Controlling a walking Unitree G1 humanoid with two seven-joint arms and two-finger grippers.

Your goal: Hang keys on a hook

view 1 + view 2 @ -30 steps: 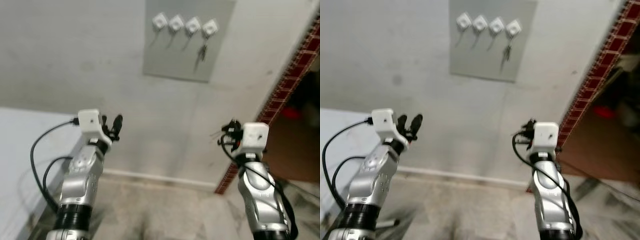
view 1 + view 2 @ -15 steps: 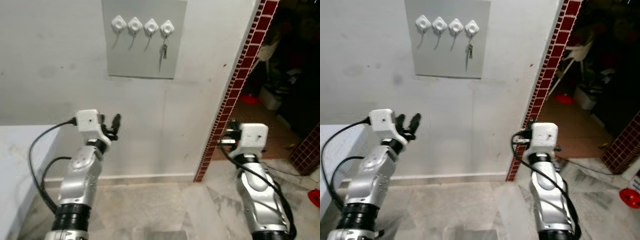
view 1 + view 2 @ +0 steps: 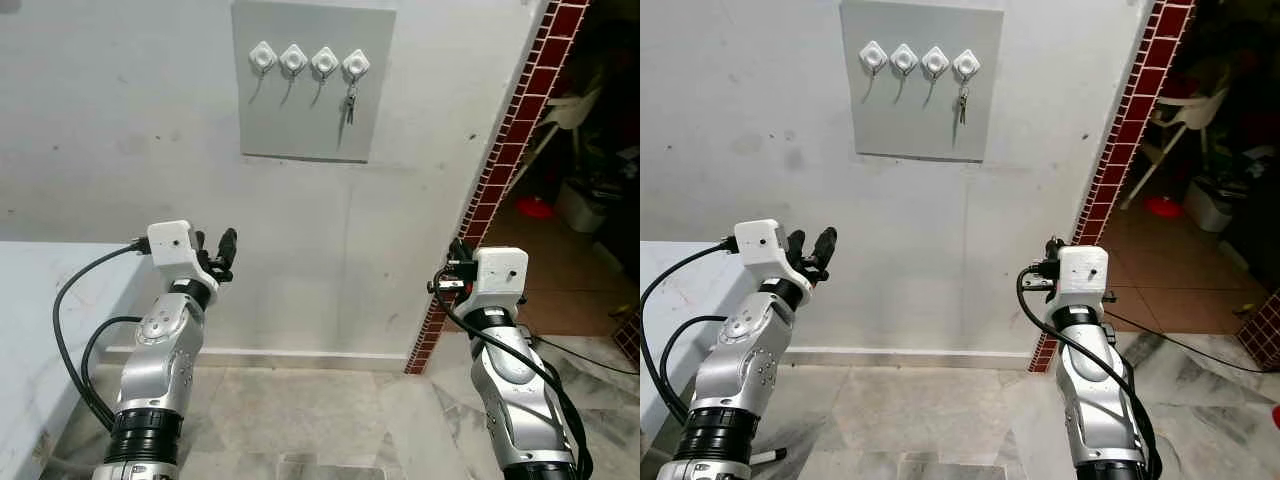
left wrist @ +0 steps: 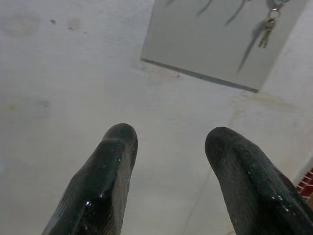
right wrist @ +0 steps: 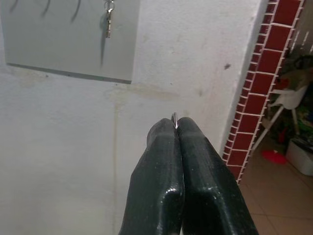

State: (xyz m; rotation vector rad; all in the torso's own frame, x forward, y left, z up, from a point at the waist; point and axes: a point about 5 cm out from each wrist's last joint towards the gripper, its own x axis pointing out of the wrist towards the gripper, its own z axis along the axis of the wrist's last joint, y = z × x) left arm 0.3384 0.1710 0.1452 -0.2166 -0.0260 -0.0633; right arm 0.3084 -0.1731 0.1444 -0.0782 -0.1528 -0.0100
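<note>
Right wrist view first: the right gripper (image 5: 175, 128) is seen with its two black fingers pressed flat together, and a thin sliver of metal (image 5: 174, 119) is pinched at the tips; what that sliver belongs to cannot be told. Beyond the tips, the white wall (image 5: 161, 63) is faced, with a grey board (image 5: 58, 39) high on it and a bunch of keys (image 5: 108, 19) hung against the board. In the left wrist view the left gripper (image 4: 168, 142) is held wide, a clear gap being kept between the two fingers, nothing between them; the same board and keys are seen up ahead, well apart from the tips. From the head views, both arms are raised before the wall at about the same height, the left gripper (image 3: 222, 250) on one side and the right gripper (image 3: 447, 272) on the other, both well below the board (image 3: 312, 120). Four white hooks (image 3: 309, 61) are set in a row along the top of the board, and the keys (image 3: 349, 103) are hung from the hook nearest the red brick edging (image 3: 500, 180). A white surface (image 3: 40, 310) is noted beside the left arm, and grey marbled floor (image 3: 300, 420) below.
</note>
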